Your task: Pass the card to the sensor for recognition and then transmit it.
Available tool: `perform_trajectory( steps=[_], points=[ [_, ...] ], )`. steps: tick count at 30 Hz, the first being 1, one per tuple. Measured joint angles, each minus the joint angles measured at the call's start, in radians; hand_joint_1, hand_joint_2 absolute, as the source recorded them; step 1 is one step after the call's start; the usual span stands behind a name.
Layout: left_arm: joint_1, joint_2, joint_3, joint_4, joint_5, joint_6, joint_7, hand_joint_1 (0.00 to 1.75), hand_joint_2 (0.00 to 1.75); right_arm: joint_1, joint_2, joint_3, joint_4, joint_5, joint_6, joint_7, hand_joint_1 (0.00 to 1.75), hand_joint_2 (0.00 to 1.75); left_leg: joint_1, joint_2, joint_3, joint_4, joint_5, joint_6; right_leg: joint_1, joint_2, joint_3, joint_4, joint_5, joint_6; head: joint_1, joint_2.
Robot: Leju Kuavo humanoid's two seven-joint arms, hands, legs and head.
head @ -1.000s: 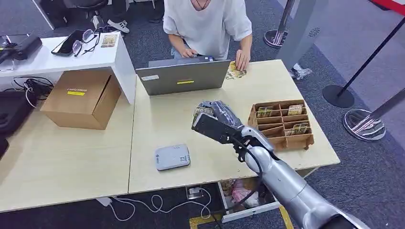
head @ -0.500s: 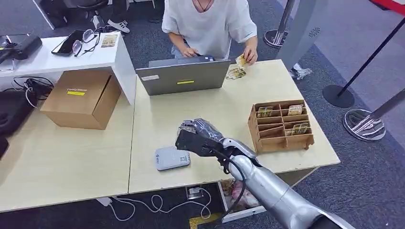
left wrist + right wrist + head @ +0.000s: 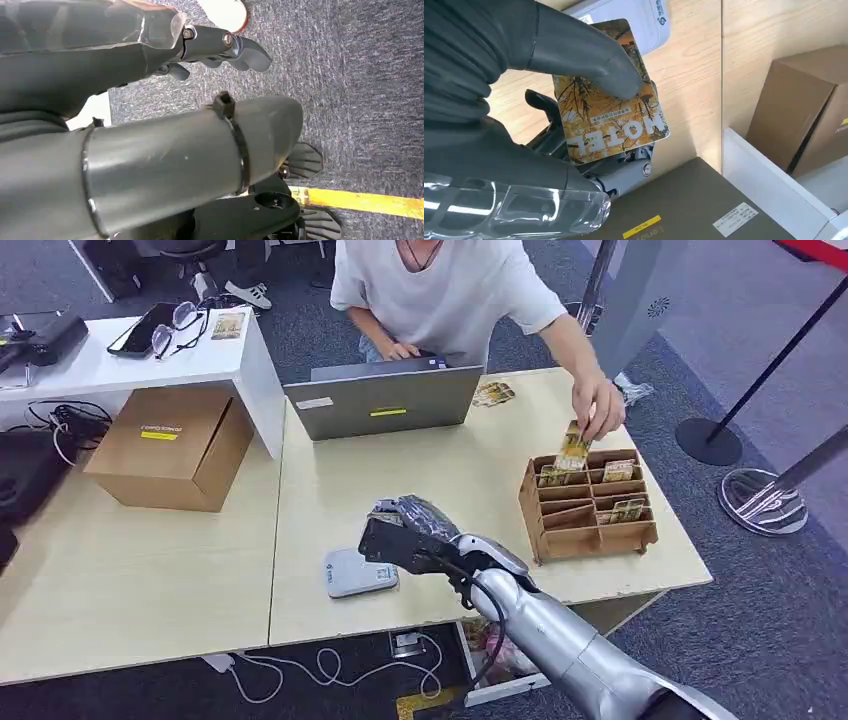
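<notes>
Item 1. Light wooden table [image 3: 180, 580], my work surface.

Item 2. Person [image 3: 440, 290] seated across it, one hand [image 3: 598, 405] lowering a card into the brown compartment rack [image 3: 588, 502] on my right.

Item 3. Grey laptop [image 3: 385, 400], its back towards me, near the far edge.

Item 4. Cardboard box [image 3: 170, 445], off to my left, well apart from the work.

Item 5. My right hand [image 3: 405, 532], grasping: thumb pressed on the card's printed face, the fingers [image 3: 619, 175] backing it from behind. My left hand [image 3: 220, 47] hangs beside me over the carpet, open and empty.

Item 6. Card reader [image 3: 360, 572], a flat pale-grey pad lying on the table just beside my right hand, on its left and a little nearer to me.

Item 7. Hotel card [image 3: 611, 117], autumn-leaf print, held above the table. In the right wrist view its far short end overlaps the reader's edge, long axis running towards the pad. I judge the remaining move a short one, leftward and down, to lay the card flat over the pad; the right hand is the nearer by far.
</notes>
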Motion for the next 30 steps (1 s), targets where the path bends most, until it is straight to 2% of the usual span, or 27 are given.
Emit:
perform_trajectory(
  steps=[12,20,22,26,30],
  points=[
    [-0.001,0.000,-0.006,0.000,0.000,0.000,0.003,0.00,0.00,-0.001,0.009,0.014,0.011,-0.009,0.002,-0.001,1.75,1.75,0.000,0.000,0.000,0.000,0.000,0.000,0.000,0.000,0.000,0.000,0.000,0.000,0.000,0.000],
    [-0.007,0.000,-0.008,0.000,0.000,-0.002,0.014,0.00,0.00,-0.001,0.051,0.054,0.069,-0.042,0.002,0.003,1.75,1.75,0.000,0.000,0.000,0.000,0.000,0.000,0.000,0.000,0.000,0.000,0.000,0.000,0.000,0.000],
    [-0.010,0.000,-0.008,0.000,0.000,-0.011,0.032,0.00,0.00,-0.002,0.075,0.061,0.099,-0.064,0.002,0.001,1.75,1.75,0.000,0.000,0.000,0.000,0.000,0.000,0.000,0.001,0.000,0.000,0.000,0.000,0.000,0.000],
    [-0.020,-0.002,-0.008,0.000,0.000,-0.012,0.043,0.00,0.00,-0.017,0.121,0.064,0.177,-0.082,-0.026,0.011,1.75,1.75,0.000,0.000,0.000,0.000,0.000,0.000,0.000,0.000,0.000,0.000,0.000,0.000,0.000,0.000],
    [-0.021,-0.002,-0.008,0.000,0.000,-0.013,0.043,0.00,0.00,-0.030,0.138,0.065,0.230,-0.084,-0.043,0.012,1.75,1.75,0.000,0.000,0.000,0.000,0.000,0.000,0.000,0.001,0.000,0.000,0.000,0.000,0.000,0.000]
  ],
)
